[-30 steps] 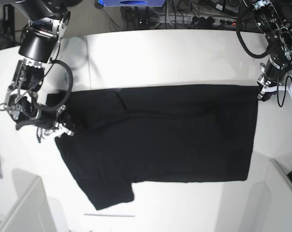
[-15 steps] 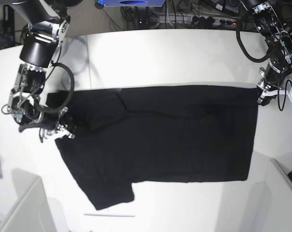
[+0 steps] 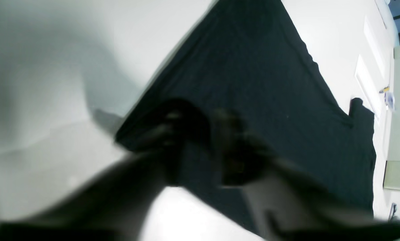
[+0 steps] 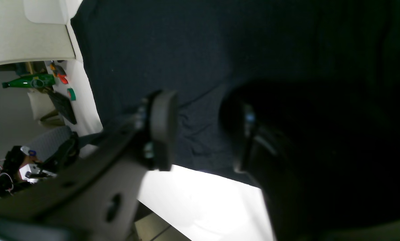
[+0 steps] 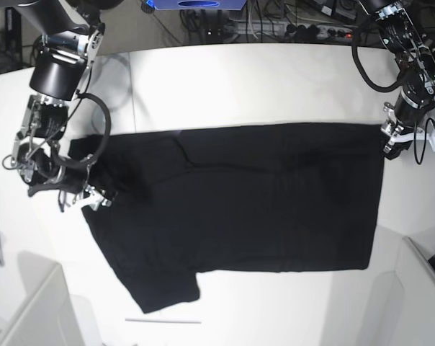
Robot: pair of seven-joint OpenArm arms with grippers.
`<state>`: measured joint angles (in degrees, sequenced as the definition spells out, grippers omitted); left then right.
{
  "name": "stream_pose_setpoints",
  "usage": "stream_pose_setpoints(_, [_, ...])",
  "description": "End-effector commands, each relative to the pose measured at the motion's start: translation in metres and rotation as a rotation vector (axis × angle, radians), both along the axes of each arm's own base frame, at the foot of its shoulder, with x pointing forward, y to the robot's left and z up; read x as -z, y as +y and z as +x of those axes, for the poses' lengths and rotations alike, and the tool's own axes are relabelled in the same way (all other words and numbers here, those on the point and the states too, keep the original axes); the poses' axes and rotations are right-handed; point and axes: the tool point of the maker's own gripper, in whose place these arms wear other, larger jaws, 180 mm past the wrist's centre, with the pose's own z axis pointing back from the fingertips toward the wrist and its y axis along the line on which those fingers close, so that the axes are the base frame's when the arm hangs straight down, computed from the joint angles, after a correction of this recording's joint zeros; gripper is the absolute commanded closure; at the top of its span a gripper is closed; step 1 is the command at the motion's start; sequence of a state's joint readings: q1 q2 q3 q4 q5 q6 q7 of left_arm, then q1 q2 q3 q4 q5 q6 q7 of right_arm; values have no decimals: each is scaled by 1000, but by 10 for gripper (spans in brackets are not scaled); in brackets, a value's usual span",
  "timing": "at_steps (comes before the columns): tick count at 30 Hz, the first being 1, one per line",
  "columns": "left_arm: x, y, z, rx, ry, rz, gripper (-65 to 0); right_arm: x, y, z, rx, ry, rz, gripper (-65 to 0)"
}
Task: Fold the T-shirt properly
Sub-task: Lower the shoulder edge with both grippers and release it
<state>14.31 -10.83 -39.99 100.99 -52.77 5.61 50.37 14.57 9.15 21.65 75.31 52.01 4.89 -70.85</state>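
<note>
t-shirt [image 5: 239,202] lies flat between right hand [image 5: 95,193] and left hand [image 5: 389,144].

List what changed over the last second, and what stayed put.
Little changed. The right gripper crept slightly down along the T-shirt collar edge; the left gripper stayed put at the far hem corner. The shirt itself stayed spread flat on the table, outline unchanged.

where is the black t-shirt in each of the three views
Base: the T-shirt lies flat across the table's middle.
Left wrist: it runs from the top centre to the lower right, its corner at the left gripper.
Right wrist: it fills the top and right, behind the right gripper.
Shared landmark: the white table.
</note>
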Motion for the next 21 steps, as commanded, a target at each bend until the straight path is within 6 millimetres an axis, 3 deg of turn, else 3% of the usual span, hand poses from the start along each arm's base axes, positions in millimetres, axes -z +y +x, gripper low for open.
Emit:
stream_pose_setpoints(1, [-14,5,6,3,-44,27,-285,-19,-7,15,20,-65,-4,-261])
stream_pose_setpoints(4, [-17,7,7,1,-51,32,-434,-21,-19,19,55,-91,-30,-257])
stream_pose_setpoints(7, [-23,19,3,-34,-65,45,-513,-19,-32,16,107,-87,-49,-257])
stream_pose_setpoints(11, [-37,37,-7,-80,-90,79,-517,-38,-45,6,239,-136,-90,-257])
stream_pose_setpoints(15, [-46,32,-19,-16,-97,147,-518,-56,-48,-17,389,-155,-104,-263])
stream_pose_setpoints(21, [-31,23,-42,79,-39,190,-518,-38,-36,-58,465,-58,-69,-266])
